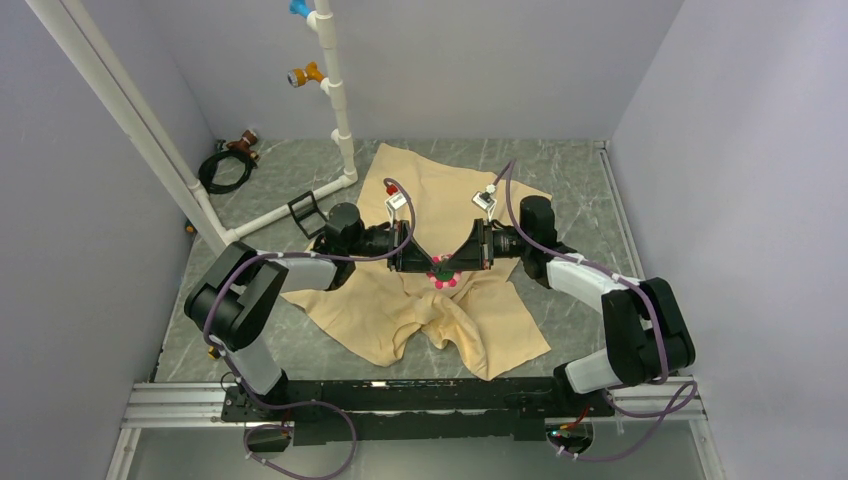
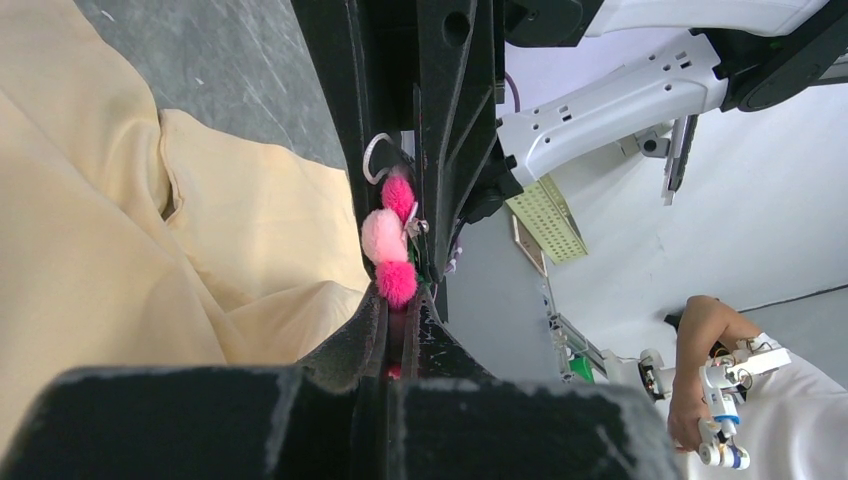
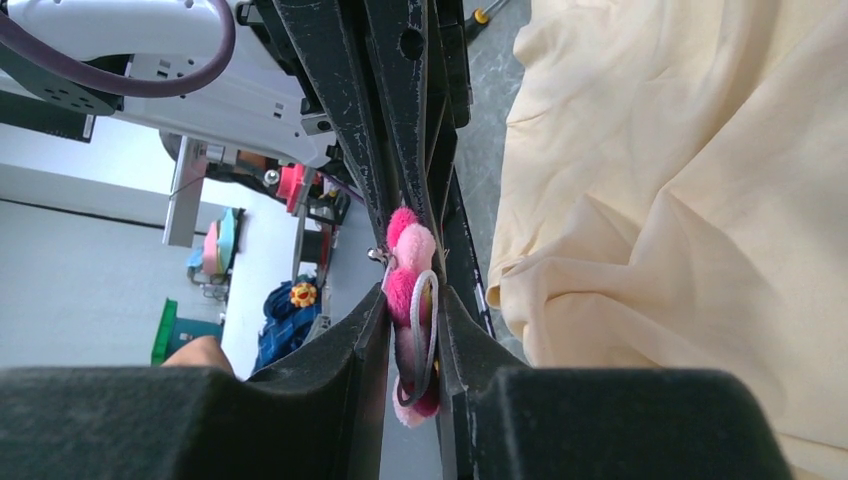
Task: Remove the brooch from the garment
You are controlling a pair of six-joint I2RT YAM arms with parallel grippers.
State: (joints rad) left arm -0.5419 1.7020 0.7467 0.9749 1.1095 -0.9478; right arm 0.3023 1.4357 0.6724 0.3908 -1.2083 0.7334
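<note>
Left tool [image 1: 424, 262] reaches in from the left side of the grey marbled tabletop [image 1: 570, 200], its arm lying low over the spread beige garment [image 1: 440, 320]. Behind that arm, at the far left, a white pipe frame [image 1: 338, 100] stands on the tabletop. In the left wrist view the left tool [image 2: 400, 308] has its two black fingers [image 2: 365, 335] pressed almost together, clenched on the brooch [image 2: 385, 235], whose fluffy pink petals bulge out just past the fingertips. The garment [image 2: 120, 230] lies in folds to the left of it; whether the pin is in the cloth or free of it cannot be told. In the top view the brooch [image 1: 443, 273] sits at the centre, a small pink flower caught between the tips of both tools, over the upper middle of the garment. Right tool [image 1: 459, 262] comes in from the right and meets the left one tip to tip, the pair forming a shallow V. In the right wrist view the right tool [image 3: 412, 300] is also grasping the brooch [image 3: 410, 255]: pink petals fill the narrow gap between its fingers [image 3: 365, 340], and the garment [image 3: 680, 200] lies rumpled to the right
</note>
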